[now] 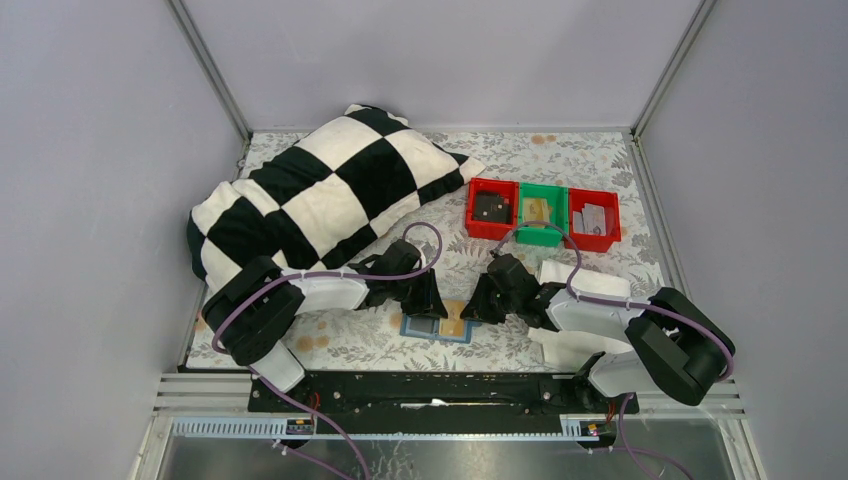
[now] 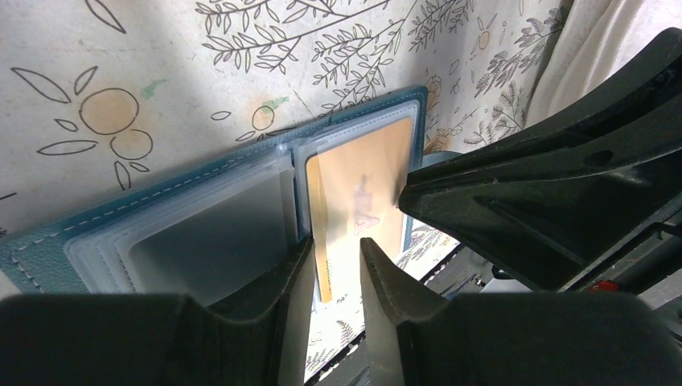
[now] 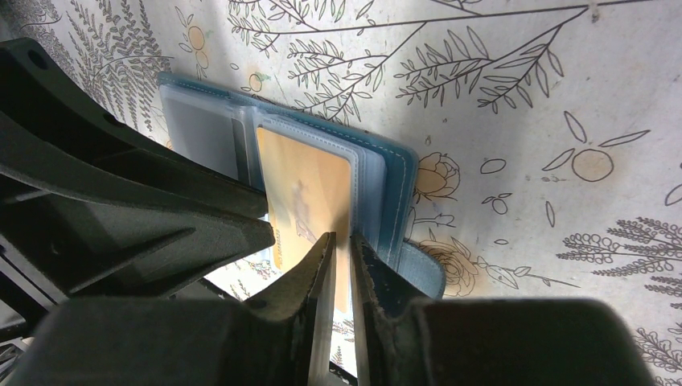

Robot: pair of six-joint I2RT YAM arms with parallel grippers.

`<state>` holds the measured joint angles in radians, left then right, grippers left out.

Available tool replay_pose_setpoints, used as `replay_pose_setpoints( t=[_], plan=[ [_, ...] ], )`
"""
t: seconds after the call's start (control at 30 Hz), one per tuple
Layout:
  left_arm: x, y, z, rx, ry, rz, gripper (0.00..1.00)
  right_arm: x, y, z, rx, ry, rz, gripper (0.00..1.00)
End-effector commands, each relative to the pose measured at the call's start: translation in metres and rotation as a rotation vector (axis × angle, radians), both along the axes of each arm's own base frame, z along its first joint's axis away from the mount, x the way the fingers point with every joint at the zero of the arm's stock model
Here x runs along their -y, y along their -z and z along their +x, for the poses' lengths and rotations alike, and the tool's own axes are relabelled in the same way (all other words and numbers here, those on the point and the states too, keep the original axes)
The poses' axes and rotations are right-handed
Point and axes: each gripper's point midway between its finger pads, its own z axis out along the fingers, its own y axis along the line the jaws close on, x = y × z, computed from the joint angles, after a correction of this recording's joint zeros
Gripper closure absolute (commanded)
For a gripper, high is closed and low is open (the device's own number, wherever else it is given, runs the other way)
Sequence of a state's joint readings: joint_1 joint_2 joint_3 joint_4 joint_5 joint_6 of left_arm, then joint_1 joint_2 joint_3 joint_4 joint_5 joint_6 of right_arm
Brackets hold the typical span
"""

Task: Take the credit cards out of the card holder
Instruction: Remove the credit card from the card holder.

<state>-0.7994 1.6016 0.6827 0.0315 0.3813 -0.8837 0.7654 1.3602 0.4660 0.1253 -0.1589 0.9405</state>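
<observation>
Main risk: dragging the whole teal-blue leather-look bifold card holder (image 1: 437,328) along with the tan plastic credit card (image 2: 362,169), with nothing visibly pinning it down. Second: pinching the clear plastic sleeve (image 2: 217,225) together with the card, or slipping off so thin an edge. Third: knocking the two black tips together, already very close.

Left end effector (image 2: 336,245) slightly apart, straddling the card's near corner, no squeeze apparent. Right end effector (image 3: 342,237) almost together, card edge in the slit, judged clamped.

Holder open and flat, lower centre of the top view, on the floral-print bench (image 2: 121,48). White stitching, stacked sleeves, card poking past the near edge.
</observation>
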Motion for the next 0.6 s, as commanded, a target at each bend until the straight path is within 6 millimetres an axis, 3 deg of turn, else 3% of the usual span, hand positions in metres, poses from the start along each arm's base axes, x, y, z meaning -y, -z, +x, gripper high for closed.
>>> replay_pose_setpoints(
  t=[0.0, 0.3, 0.57],
  plan=[
    [-0.009, 0.014, 0.001, 0.024, -0.015, 0.058, 0.69, -0.001, 0.007, -0.006, -0.026, -0.011, 0.001, 0.81],
    [-0.02, 0.015, 0.003, 0.048, -0.037, 0.107, 0.75, -0.002, 0.007, -0.006, -0.027, -0.015, -0.002, 0.81],
    [-0.016, 0.013, 0.002, 0.038, -0.026, 0.082, 0.81, -0.003, 0.006, -0.005, -0.024, -0.016, -0.002, 0.81]
  ],
)
